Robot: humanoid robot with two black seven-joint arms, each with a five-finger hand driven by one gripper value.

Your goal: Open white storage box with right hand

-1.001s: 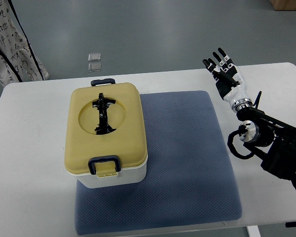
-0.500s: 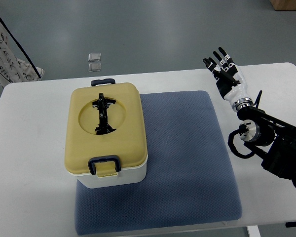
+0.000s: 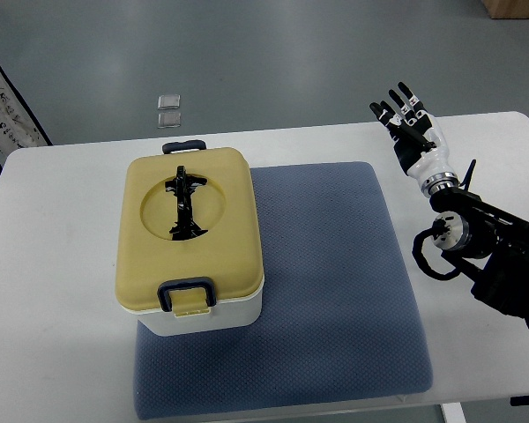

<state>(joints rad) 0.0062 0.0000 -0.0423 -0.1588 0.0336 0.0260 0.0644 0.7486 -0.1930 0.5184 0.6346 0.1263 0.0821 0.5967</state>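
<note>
The white storage box [image 3: 207, 315] stands on the left part of the blue mat [image 3: 326, 291]. Its yellow lid [image 3: 189, 231] is closed, with a black folding handle [image 3: 183, 204] lying in a round recess. A dark blue latch [image 3: 186, 291] sits at the lid's near edge and another [image 3: 183, 147] at the far edge. My right hand [image 3: 407, 123] is open, fingers spread, above the table's far right part, well to the right of the box and apart from it. The left arm does not show.
The white table [image 3: 53, 264] carries the mat and box. A patterned cloth [image 3: 7, 97] hangs at the far left edge. Two small clear squares [image 3: 168, 108] lie on the grey floor beyond the table. My right forearm [image 3: 494, 256] lies along the table's right side.
My right hand has shifted slightly to the right and a little away from the box. The patterned cloth at the far left has moved further out of the picture. The box has not moved.
</note>
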